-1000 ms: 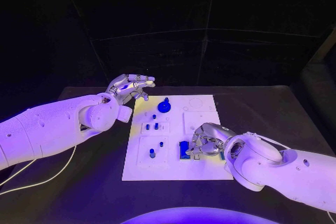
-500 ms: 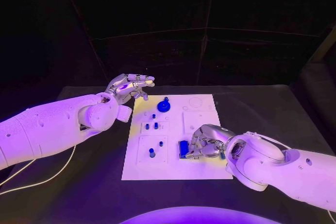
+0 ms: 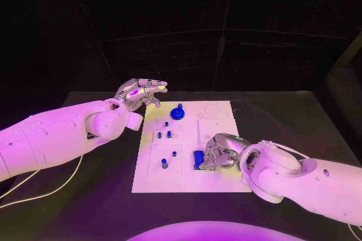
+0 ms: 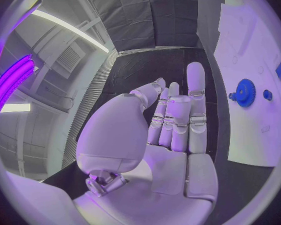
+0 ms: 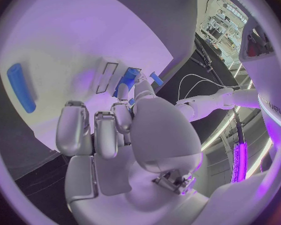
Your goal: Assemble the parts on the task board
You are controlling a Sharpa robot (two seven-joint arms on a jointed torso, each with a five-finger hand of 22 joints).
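Two white robot arms are reaching over a black table (image 3: 302, 110), where a white task board (image 3: 215, 186) is lying flat in the middle. The right hand (image 3: 220, 153) is hovering low over the near right part of the board, its fingers curling downward beside a blue cylinder. Just beside that hand, toward the board's centre, the cylinder is sitting in its holder on the board. The left hand (image 3: 140, 92) is waiting off the board's far left corner, fingers loosely apart and holding nothing. Near the far edge of the board, a round blue gear (image 3: 177, 114) is sitting on the white surface, with a small blue peg (image 4: 267, 94) close beside it. More small blue pegs (image 3: 167, 135) are standing in the recessed squares toward the left side of the board.

Judging from this, the right hand is working at the blue cylinder in its holder. To do this well, it should be keeping the cylinder lined up squarely with its holder, then pressing straight down gently rather than at an angle. A tilted cylinder would likely jam against the holder's edge, and too much sideways push could be nudging the holder out of place.
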